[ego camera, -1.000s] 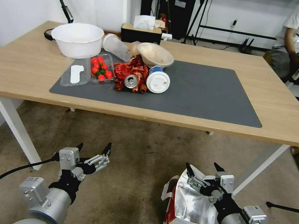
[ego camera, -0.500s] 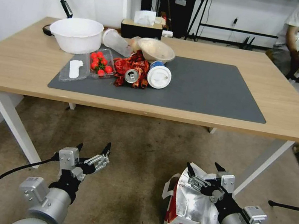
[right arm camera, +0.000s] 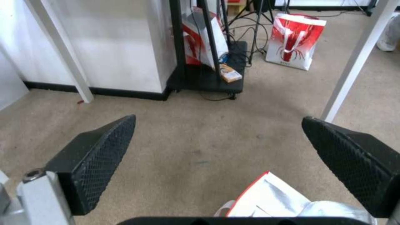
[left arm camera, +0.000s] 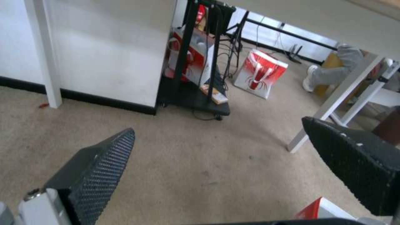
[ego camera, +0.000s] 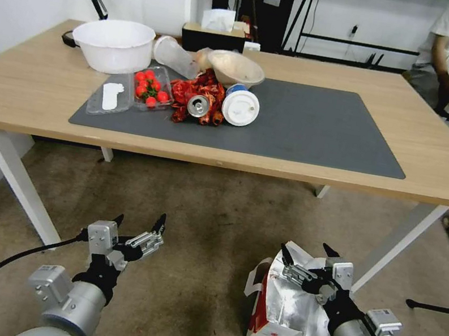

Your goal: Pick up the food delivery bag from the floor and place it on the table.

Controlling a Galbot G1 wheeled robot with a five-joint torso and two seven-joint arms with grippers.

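Head view: food delivery bag point(ego camera: 284, 316) sits on the floor point(ego camera: 208, 228) in front of the desk point(ego camera: 437, 163), near the desk's right front leg, mouth up w/ foil lining showing, red side facing the robot's left. Right end effector point(ego camera: 305, 251) hangs over the bag's open top, fingers spread wide, nothing held. Left end effector point(ego camera: 140, 223) hovers above bare floor well to the left of the bag, also spread, empty. On the desk's dark mat point(ego camera: 312, 125): white bowl point(ego camera: 113, 43), tray of red fruit point(ego camera: 149, 86), pile of red crayfish point(ego camera: 199, 98), can point(ego camera: 198, 106), lidded cup point(ego camera: 240, 107), all at the mat's left end.

Left wrist view: left end effector's two black pads point(left arm camera: 100, 168) wide apart, carpet between them; a red/white corner of the bag point(left arm camera: 321, 212) at the edge.

Right wrist view: right end effector's pads point(right arm camera: 100, 156) wide apart, bag's rim and foil point(right arm camera: 271, 200) just below, not touched by either pad.
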